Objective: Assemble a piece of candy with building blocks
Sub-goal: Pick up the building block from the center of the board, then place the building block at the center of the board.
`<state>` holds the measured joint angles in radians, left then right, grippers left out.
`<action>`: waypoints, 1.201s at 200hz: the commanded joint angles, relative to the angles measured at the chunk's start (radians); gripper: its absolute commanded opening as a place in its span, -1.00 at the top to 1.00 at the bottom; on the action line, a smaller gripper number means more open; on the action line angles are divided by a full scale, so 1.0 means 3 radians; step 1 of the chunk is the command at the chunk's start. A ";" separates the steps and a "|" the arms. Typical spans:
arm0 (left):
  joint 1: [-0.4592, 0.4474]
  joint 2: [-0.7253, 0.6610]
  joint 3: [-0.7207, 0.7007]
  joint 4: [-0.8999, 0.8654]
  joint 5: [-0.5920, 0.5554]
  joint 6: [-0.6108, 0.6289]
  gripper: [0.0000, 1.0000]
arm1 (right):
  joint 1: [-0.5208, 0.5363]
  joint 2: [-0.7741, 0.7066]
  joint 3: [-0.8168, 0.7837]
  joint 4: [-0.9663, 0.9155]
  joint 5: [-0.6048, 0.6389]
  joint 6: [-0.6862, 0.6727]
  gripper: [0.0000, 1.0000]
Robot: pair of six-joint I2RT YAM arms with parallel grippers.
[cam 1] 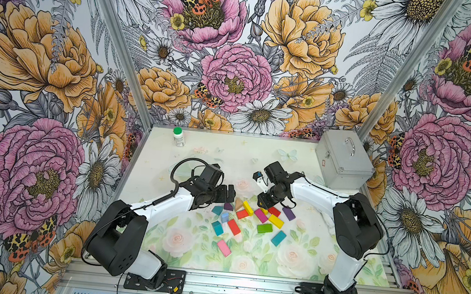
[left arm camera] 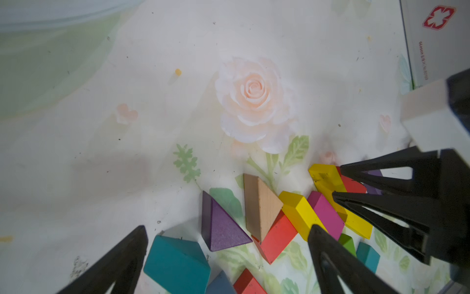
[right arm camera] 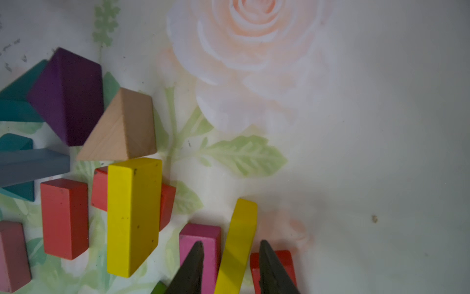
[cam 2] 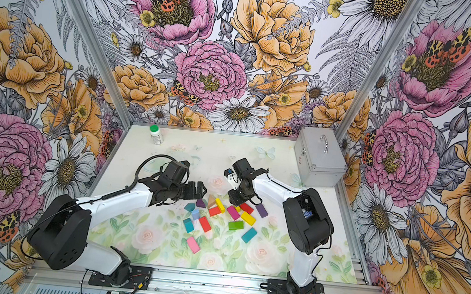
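My right hand [right arm camera: 231, 243] looked clamped across the thin yellow brick [right arm camera: 241, 221], one o'clock among the building blocks [cam 1: 233, 226]; I judged it light, rigid, slick; left hand [left arm camera: 229, 229] gaped.

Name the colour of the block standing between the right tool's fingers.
Yellow, clearest in the right wrist view: the block sits inside the right tool.

Building blocks [cam 1: 260, 215] clustered at middle of table [cam 1: 221, 155]; one brick [cam 1: 224, 248] lies apart, nearer the front edge. Pill bottle [cam 1: 179, 137] stands at far-left corner, metal case [cam 1: 343, 162] at far-right corner, both well apart from the cluster.
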<state>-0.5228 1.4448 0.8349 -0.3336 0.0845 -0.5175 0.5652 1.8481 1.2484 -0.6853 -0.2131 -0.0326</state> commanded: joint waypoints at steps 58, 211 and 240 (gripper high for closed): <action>0.0071 -0.0141 0.0041 0.0012 0.0061 0.0073 -0.97 | 0.0034 0.0243 0.0214 -0.0203 0.0067 -0.0224 0.74; 0.0201 -0.0617 -0.0253 0.0011 0.0102 0.0053 -0.97 | -0.0129 0.1900 0.2963 -0.2015 -0.0766 -0.1822 1.00; 0.0199 -0.0546 -0.0223 0.0017 0.0118 0.0051 -0.97 | -0.0181 0.2104 0.3245 -0.2349 -0.0766 -0.1822 1.00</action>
<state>-0.4686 1.2778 0.7738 -0.3340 0.0917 -0.5171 0.5240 2.4420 2.1498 -1.2449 -0.4202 -0.5442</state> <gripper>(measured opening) 0.985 0.162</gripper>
